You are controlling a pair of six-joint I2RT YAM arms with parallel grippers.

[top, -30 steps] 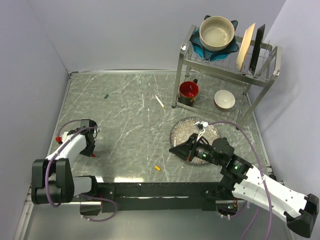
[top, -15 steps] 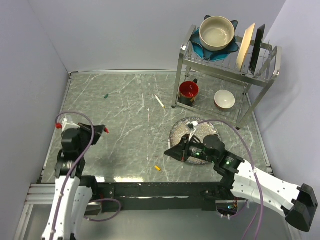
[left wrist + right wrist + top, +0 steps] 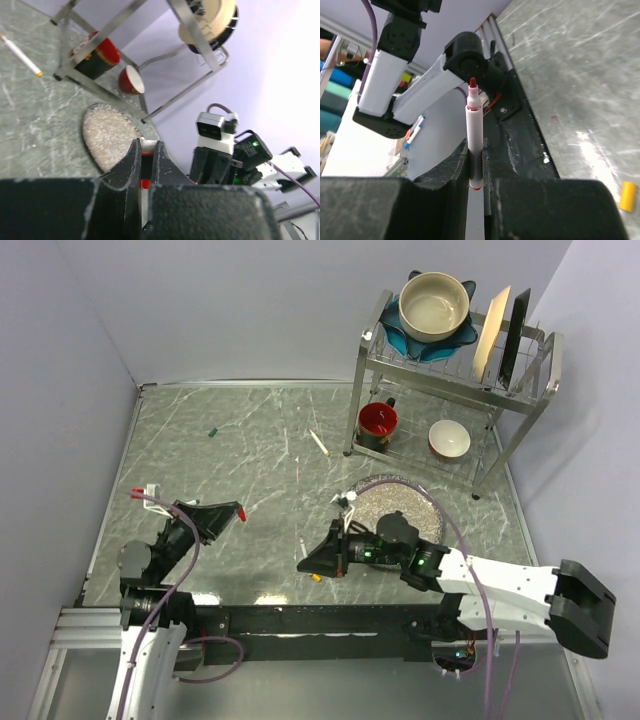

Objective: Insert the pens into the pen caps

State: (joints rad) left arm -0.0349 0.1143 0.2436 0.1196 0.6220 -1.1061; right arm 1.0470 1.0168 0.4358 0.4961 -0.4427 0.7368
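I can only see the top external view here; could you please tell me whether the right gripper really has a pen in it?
Observer: Yes. In the right wrist view the right gripper is shut on a white pen, whose bare red tip points toward the left arm.
Operator: Thank you. Is the red speck at the left gripper a cap?
Observer: It looks so. The left wrist view shows a small red cap clamped between the fingers of the left gripper. I cannot tell which end is open.
Operator: Where along the barrel is the pen held?
Observer: Near its rear end, so most of the barrel stands clear of the fingertips.
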